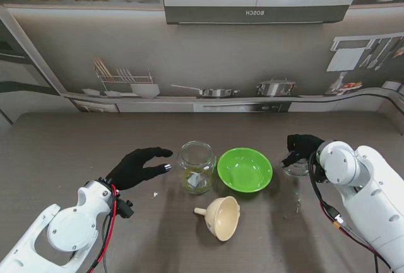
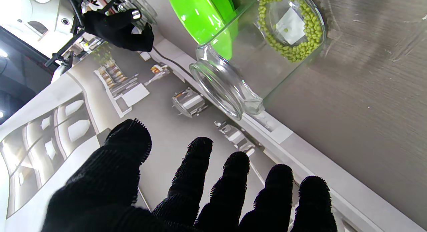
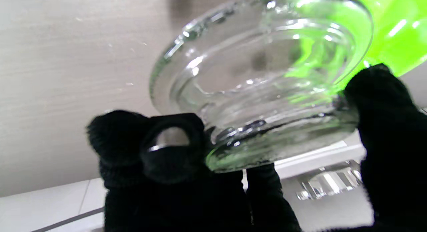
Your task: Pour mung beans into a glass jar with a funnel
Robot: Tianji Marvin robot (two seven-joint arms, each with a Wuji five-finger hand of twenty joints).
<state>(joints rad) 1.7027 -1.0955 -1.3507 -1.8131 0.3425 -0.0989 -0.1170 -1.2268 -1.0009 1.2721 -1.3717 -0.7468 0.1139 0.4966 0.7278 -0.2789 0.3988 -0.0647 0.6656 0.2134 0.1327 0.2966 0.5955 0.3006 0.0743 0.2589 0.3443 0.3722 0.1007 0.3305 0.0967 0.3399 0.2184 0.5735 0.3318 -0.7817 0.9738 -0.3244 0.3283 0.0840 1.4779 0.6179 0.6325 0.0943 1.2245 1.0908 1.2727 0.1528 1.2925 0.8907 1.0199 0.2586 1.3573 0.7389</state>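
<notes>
1. The clear glass jar with mung beans in its bottom (image 1: 196, 167) stood at centre frame; rigid, smooth, slippery and breakable, it was best held round its body.
2. Just right sat the green plastic bowl (image 1: 245, 169); the light cream plastic funnel (image 1: 222, 217) lay tipped at lower centre.
3. The left robot hand (image 1: 136, 167) hovered with fingers spread, holding nothing; the right robot hand (image 1: 303, 147) was clamped on an empty clear glass jar (image 1: 295, 167) at right.

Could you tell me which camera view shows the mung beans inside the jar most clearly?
The left wrist view: individual mung beans ring the floor of the glass jar. The stand view shows only a greenish smear in the jar; the right wrist view shows none.
</notes>
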